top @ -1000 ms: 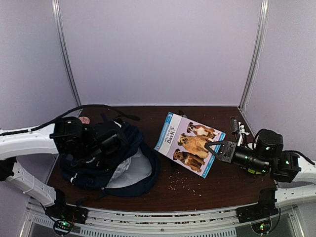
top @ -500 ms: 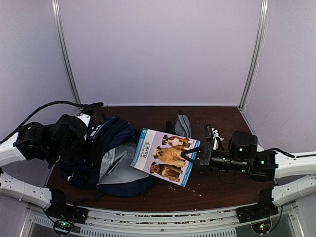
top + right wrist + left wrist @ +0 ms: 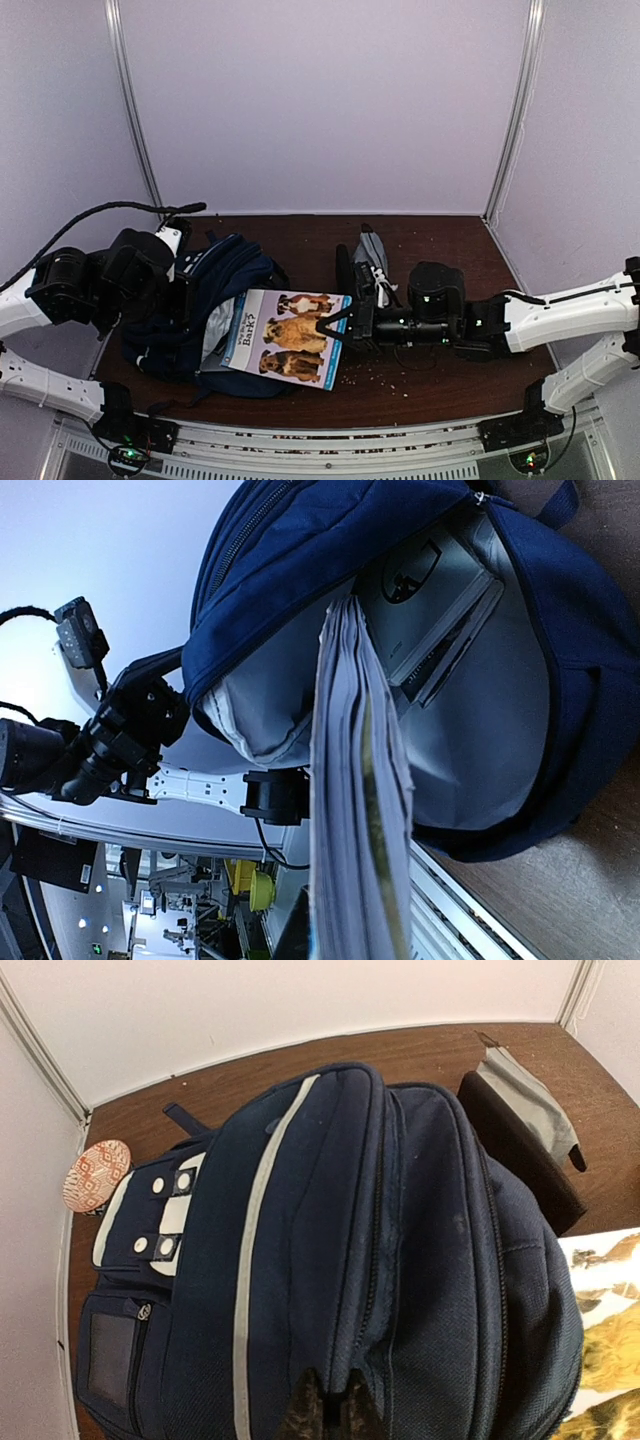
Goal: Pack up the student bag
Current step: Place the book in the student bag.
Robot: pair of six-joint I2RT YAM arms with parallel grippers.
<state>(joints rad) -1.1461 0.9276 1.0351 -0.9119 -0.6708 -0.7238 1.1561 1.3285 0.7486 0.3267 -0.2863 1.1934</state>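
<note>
The navy student bag (image 3: pixel 232 285) lies at the left with its mouth facing right and grey lining showing. My left gripper (image 3: pixel 188 300) is shut on the bag's top fabric by a zip (image 3: pixel 328 1412) and holds the mouth up. My right gripper (image 3: pixel 335 328) is shut on the right edge of a thin dog-picture book (image 3: pixel 285 335), held flat, with its left edge at the bag's mouth. In the right wrist view the book (image 3: pixel 360 810) is edge-on in front of the open lining (image 3: pixel 480 730). Another book (image 3: pixel 425 590) sits inside.
A small grey pouch (image 3: pixel 372 255) and a dark flat item (image 3: pixel 520 1150) lie behind the right gripper, at the table's middle back. A round red-and-white patterned disc (image 3: pixel 95 1172) lies by the left wall behind the bag. Crumbs dot the brown table (image 3: pixel 440 375).
My right gripper has carried the book left from the table's right side to the bag's mouth. My left gripper raised the bag's top early on and has since moved up a little and sideways.
</note>
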